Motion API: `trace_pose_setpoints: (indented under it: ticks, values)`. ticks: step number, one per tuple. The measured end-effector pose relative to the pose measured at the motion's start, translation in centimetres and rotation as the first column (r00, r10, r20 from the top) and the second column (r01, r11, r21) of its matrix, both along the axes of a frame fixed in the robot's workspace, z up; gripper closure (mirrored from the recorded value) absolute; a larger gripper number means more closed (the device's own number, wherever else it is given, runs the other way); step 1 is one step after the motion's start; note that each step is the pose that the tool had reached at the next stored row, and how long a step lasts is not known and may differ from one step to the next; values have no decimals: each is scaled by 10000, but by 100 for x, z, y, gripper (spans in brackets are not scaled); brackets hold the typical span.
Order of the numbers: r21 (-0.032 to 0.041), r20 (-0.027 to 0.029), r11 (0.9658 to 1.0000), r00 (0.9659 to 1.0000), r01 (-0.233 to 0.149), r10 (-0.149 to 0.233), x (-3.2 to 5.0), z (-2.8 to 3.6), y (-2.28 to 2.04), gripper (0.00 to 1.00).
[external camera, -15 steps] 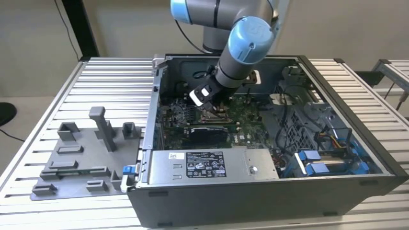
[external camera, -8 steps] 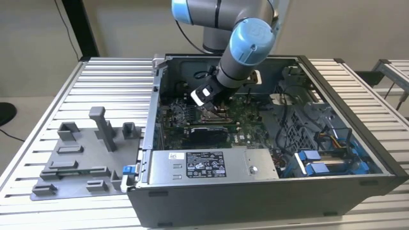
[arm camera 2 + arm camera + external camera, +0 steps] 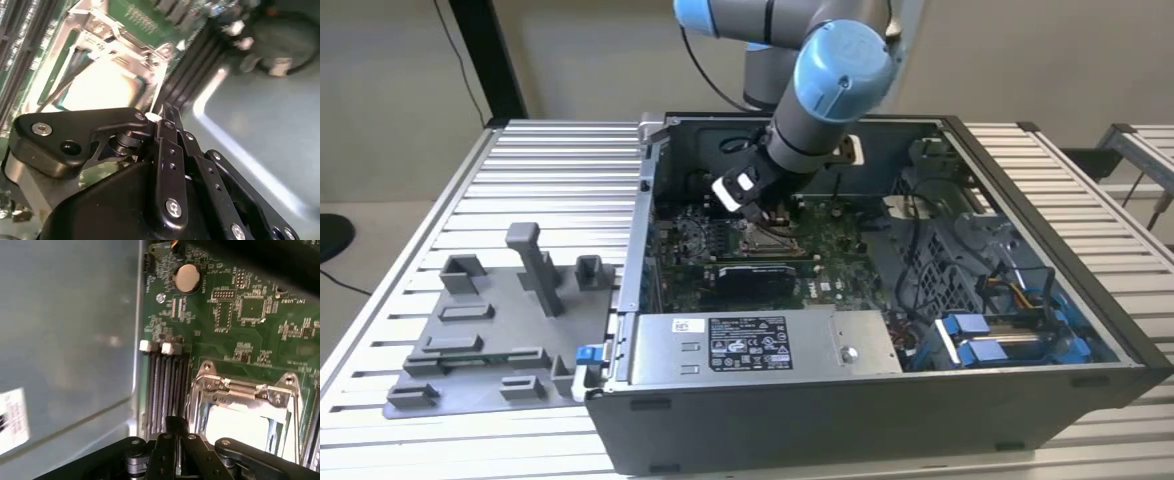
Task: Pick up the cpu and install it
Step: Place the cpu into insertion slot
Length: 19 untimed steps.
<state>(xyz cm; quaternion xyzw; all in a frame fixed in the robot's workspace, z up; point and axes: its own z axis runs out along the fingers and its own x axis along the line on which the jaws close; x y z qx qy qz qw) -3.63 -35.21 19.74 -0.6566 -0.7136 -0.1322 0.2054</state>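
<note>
Gripper (image 3: 164, 115), fingers clenched empty, held just beside cpu (image 3: 100, 85) laid within socket frame (image 3: 240, 387); seating judged spoiled if chip is nudged askew.

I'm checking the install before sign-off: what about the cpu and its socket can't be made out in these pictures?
1. Both wrist views: glare washes out the small pale silver-grey square cpu inside the square metal socket frame; whether it sits flat is unclear.
2. First wrist view: the black gripper and the picture's edge cut off part of the cpu.
3. Exterior view: the gripper covers the socket frame's back edge.
</note>
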Motion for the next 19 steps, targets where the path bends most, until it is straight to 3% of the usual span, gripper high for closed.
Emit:
trace_pose_setpoints:
  ticks: [5,10,19]
  values:
    - [109,2,9999,10000,0,0,-199,137,-9,100]
    - [127,34,9999,10000,-1,0,-244,134,-107,100]
    - [158,44,9999,10000,0,-1,-243,32,-107,100]
